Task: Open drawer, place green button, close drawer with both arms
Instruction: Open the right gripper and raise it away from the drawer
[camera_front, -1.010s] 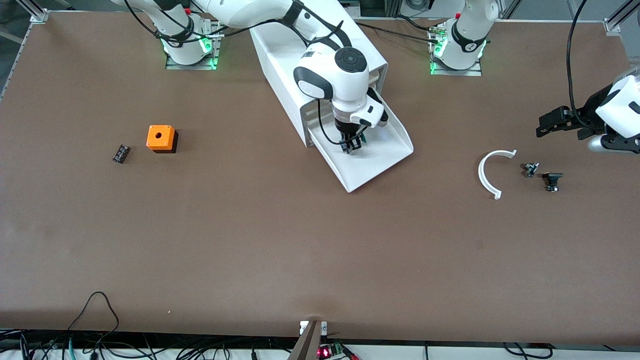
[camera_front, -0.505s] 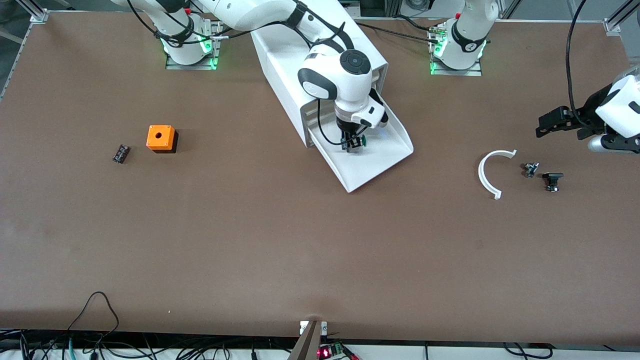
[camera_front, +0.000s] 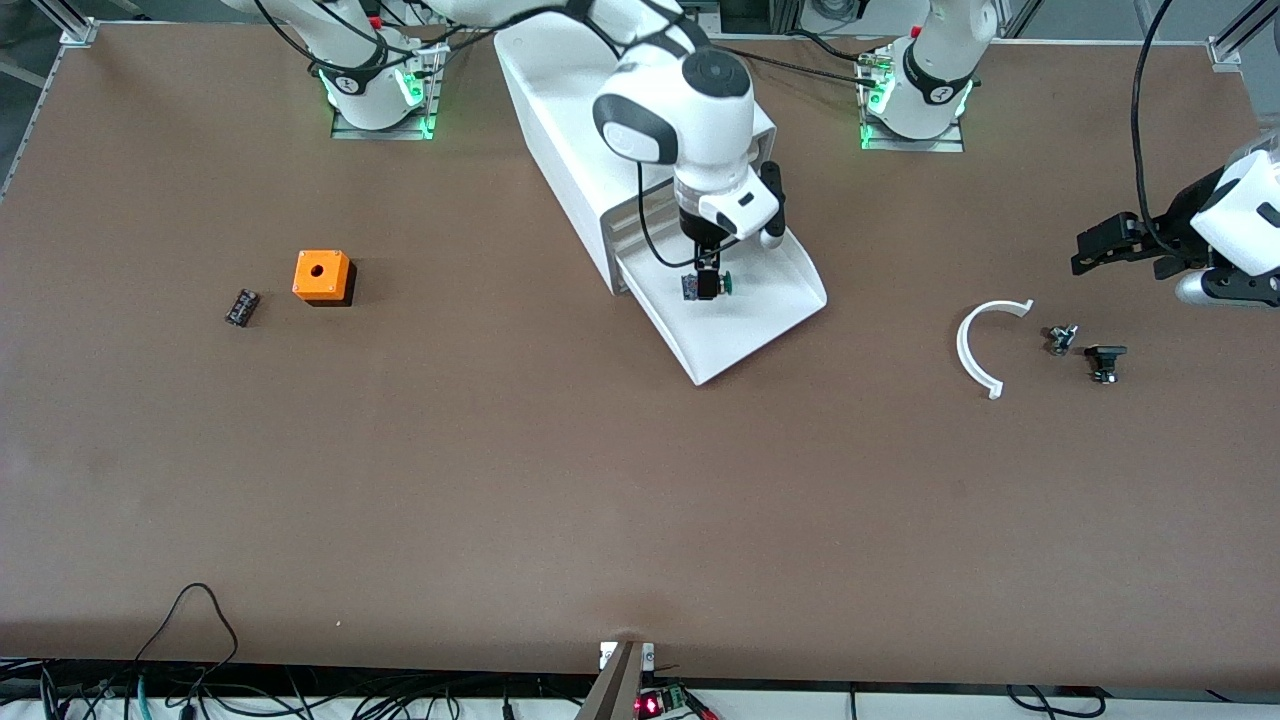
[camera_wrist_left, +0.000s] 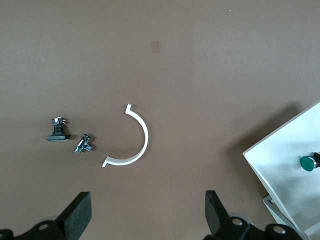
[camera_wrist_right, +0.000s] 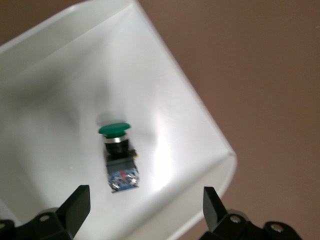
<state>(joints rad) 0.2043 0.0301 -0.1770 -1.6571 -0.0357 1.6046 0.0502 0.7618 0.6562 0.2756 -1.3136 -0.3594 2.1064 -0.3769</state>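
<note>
The bottom drawer (camera_front: 775, 312) of the white cabinet (camera_front: 560, 120) stands pulled out. The button (camera_front: 708, 286), green cap on a black body, lies on its side on the drawer floor. My right gripper (camera_front: 707, 262) hangs just above it, open, with nothing between its fingers. In the right wrist view the button (camera_wrist_right: 118, 155) lies loose in the drawer (camera_wrist_right: 210, 135), apart from the open gripper (camera_wrist_right: 144, 207). My left gripper (camera_front: 1090, 248) waits open over the table at the left arm's end. The left wrist view shows its spread gripper (camera_wrist_left: 147, 215), a corner of the drawer (camera_wrist_left: 285, 160) and the button's cap (camera_wrist_left: 310, 162).
An orange cube with a hole (camera_front: 321, 276) and a small black part (camera_front: 241, 306) lie toward the right arm's end. A white arc (camera_front: 982, 348) and two small dark parts (camera_front: 1061, 339) (camera_front: 1104, 361) lie near the left gripper. Cables run along the table's front edge.
My right gripper opened, let the button go onto the drawer floor, and lifted away from it. The left arm has not moved.
</note>
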